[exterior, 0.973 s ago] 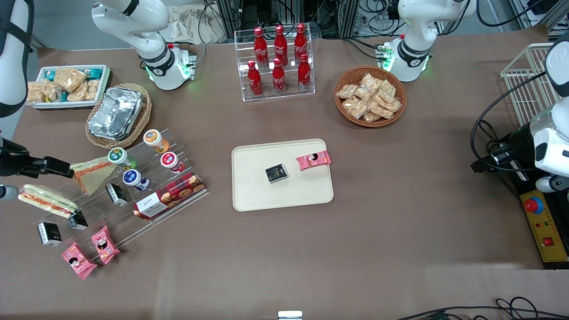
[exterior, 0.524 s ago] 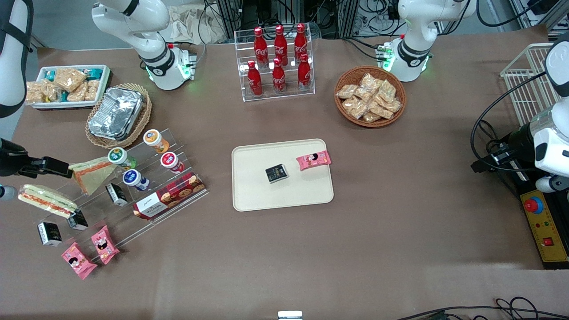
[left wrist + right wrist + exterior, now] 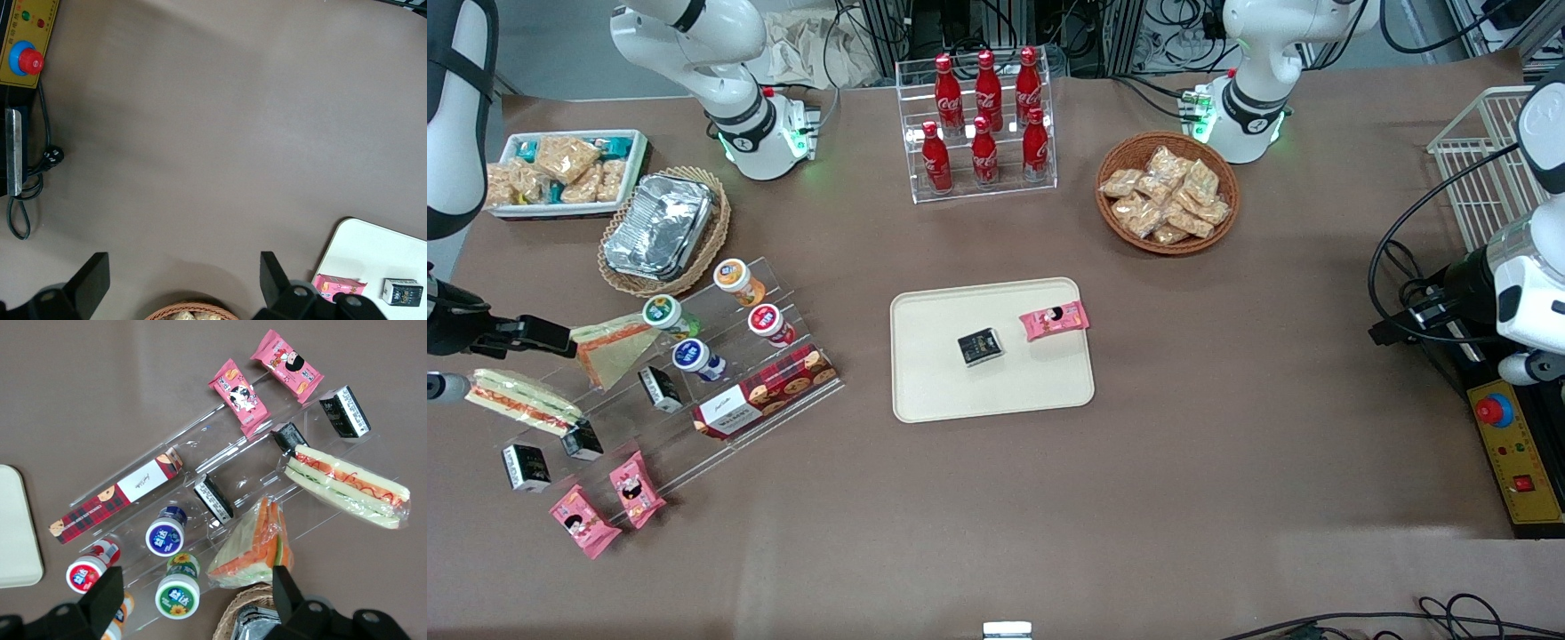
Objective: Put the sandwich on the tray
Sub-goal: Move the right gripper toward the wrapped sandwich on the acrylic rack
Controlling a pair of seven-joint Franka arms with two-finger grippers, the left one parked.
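Hand (image 3: 193, 600) open above sandwich (image 3: 345, 485); tray (image 3: 934, 391) whole only from front.

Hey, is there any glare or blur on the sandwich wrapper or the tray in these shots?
Right wrist view: the sandwich is sharp, its clear wrap showing only faint shine; the open gripper hovers above the display. Front view: the tray is evenly lit without glare, and the foil container shows bright reflections.

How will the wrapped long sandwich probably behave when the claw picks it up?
The sandwich is soft bread in clear film, so it will likely squash and sag. The film looks glossy, perhaps slippery. It rests on the acrylic steps, and the open claw hangs above them.
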